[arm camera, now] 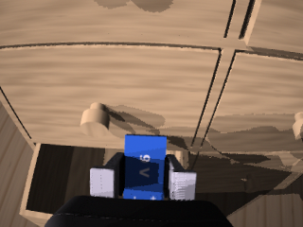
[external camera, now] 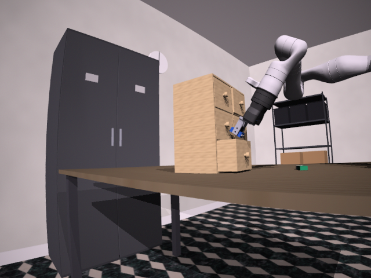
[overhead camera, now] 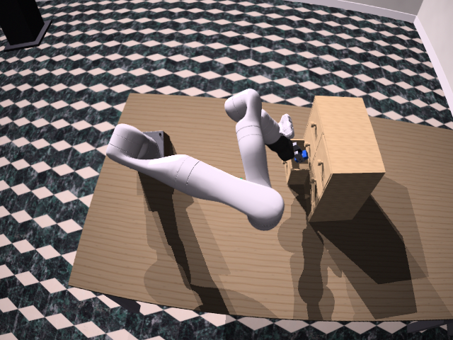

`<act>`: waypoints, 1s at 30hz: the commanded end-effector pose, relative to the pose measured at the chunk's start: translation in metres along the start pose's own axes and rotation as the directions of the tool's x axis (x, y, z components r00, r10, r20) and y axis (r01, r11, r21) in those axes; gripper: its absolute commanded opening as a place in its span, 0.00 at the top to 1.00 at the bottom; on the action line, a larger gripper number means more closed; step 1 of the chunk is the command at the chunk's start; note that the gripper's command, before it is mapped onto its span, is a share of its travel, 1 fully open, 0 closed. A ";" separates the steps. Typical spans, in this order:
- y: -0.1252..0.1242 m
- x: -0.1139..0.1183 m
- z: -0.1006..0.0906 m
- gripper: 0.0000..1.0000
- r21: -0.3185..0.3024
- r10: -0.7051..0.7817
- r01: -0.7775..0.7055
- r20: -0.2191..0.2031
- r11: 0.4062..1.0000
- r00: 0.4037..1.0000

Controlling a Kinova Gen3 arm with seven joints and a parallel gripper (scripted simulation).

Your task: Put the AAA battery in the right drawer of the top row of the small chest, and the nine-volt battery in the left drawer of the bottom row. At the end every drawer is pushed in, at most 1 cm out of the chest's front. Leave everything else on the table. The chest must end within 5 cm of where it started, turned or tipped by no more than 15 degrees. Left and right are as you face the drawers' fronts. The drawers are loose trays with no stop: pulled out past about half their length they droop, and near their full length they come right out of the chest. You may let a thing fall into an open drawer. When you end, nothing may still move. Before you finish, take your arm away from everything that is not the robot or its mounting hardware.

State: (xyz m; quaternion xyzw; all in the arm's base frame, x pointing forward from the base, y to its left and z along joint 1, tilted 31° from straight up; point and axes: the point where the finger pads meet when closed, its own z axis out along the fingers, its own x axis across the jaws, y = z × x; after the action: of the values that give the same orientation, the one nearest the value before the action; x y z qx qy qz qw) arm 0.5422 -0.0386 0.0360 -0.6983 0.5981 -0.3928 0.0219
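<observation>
My gripper is shut on the blue nine-volt battery, one finger on each side. It tilts down toward the chest and holds the battery above the left drawer of the bottom row. That drawer is pulled out and looks level; the gripper and battery hide part of its inside. The other drawers whose fronts show look pushed in. The AAA battery is not visible in any view.
The middle-row left drawer's knob sticks out close to the battery, up and left of it in the wrist view. A small green object lies on the table in front of the chest; the arm mostly hides it in the top view.
</observation>
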 end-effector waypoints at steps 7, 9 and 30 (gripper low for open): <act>-0.001 0.000 -0.001 0.49 0.002 0.000 0.000 0.000 1.000 1.000; -0.001 0.000 -0.001 0.49 0.002 0.000 0.000 0.000 1.000 1.000; -0.001 0.000 -0.001 0.00 0.002 0.000 0.000 0.000 1.000 1.000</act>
State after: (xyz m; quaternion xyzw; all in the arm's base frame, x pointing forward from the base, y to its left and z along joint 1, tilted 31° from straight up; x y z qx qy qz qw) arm 0.5422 -0.0386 0.0361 -0.6982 0.5981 -0.3928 0.0219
